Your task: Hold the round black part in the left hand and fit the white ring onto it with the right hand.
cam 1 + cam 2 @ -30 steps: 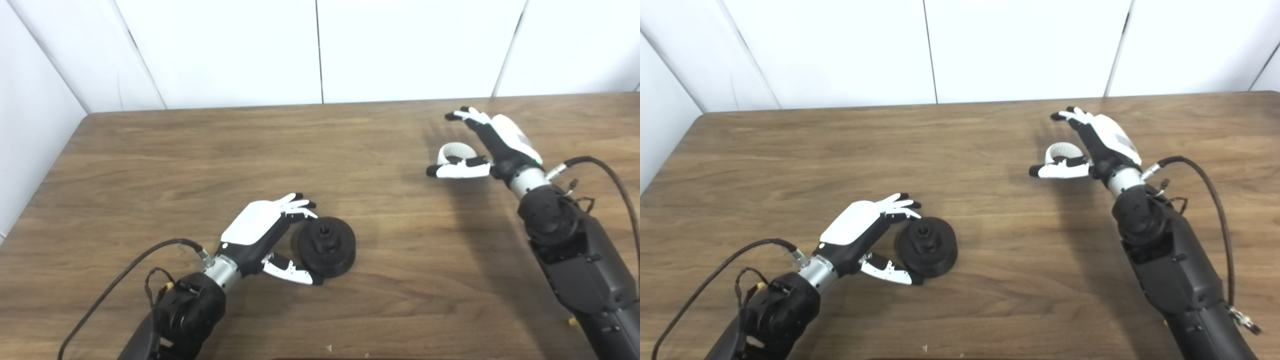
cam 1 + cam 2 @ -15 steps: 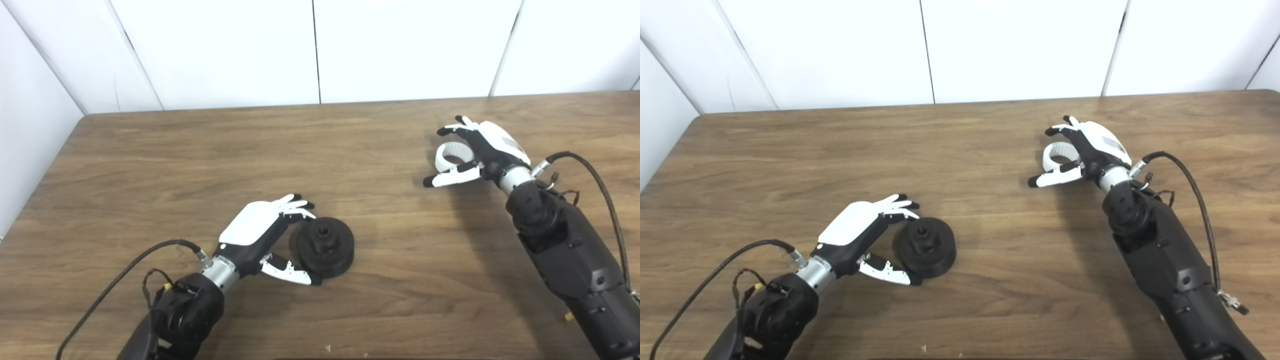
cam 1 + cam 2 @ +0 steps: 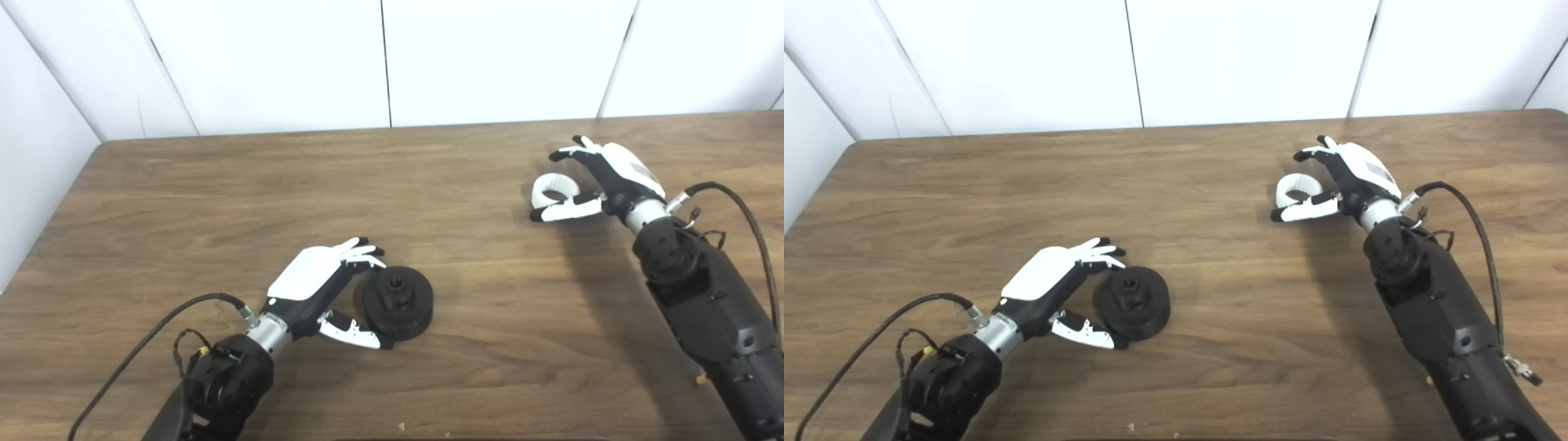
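Note:
The round black part point(image 3: 398, 302) lies flat on the wooden table point(image 3: 245, 184), near the front middle. My left hand point(image 3: 324, 285) is open right beside it on its left, thumb along its near rim and fingers by its far rim, not lifting it. The white ring point(image 3: 551, 190) lies on the table at the right. My right hand point(image 3: 603, 177) is open around it, fingers arched over its far side and thumb along its near side. I cannot tell whether the fingers touch the ring.
White wall panels point(image 3: 386, 61) stand along the table's far edge and the left side. Cables point(image 3: 735, 202) loop from both forearms.
The right hand dipped down toward the ring, then shifted slightly back right. The ring and black part stay where they were. The left hand has not moved.

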